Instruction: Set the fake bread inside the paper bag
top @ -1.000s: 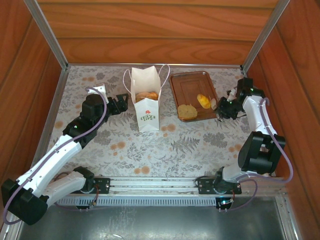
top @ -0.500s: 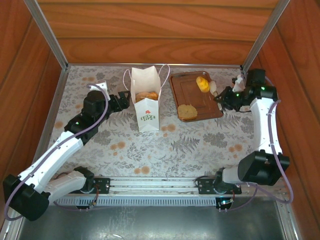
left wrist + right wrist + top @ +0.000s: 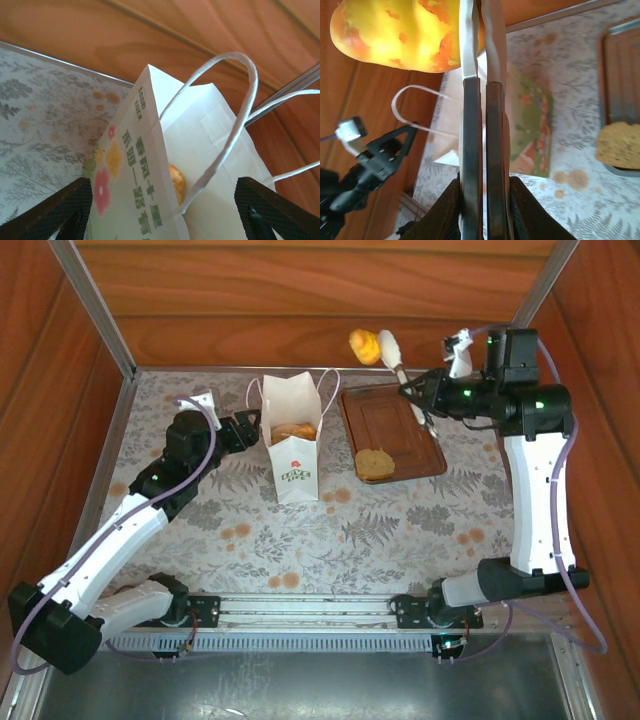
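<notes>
The white paper bag (image 3: 296,465) stands upright on the table with a brown bun (image 3: 295,431) inside it. My left gripper (image 3: 252,428) is open at the bag's left top edge. In the left wrist view the bag (image 3: 200,150) sits between my spread fingers (image 3: 75,207), and an orange bun (image 3: 176,182) shows inside. My right gripper (image 3: 385,343) is raised near the back wall, shut on tongs that hold a yellow-orange piece of fake bread (image 3: 364,345). The right wrist view shows that piece (image 3: 395,35) at the tips of the pressed-together tongs (image 3: 470,100). A flat brown slice (image 3: 375,462) lies on the tray.
The brown rectangular tray (image 3: 385,420) lies right of the bag, with the slice at its near-left corner. Wooden walls enclose the table on three sides, and metal posts stand at the back corners. A floral cloth (image 3: 400,530) covers the table.
My right arm has lifted the yellow-orange bread off the tray and carried it up and leftward toward the back wall. My left gripper has edged closer to the bag and narrowed a little.
</notes>
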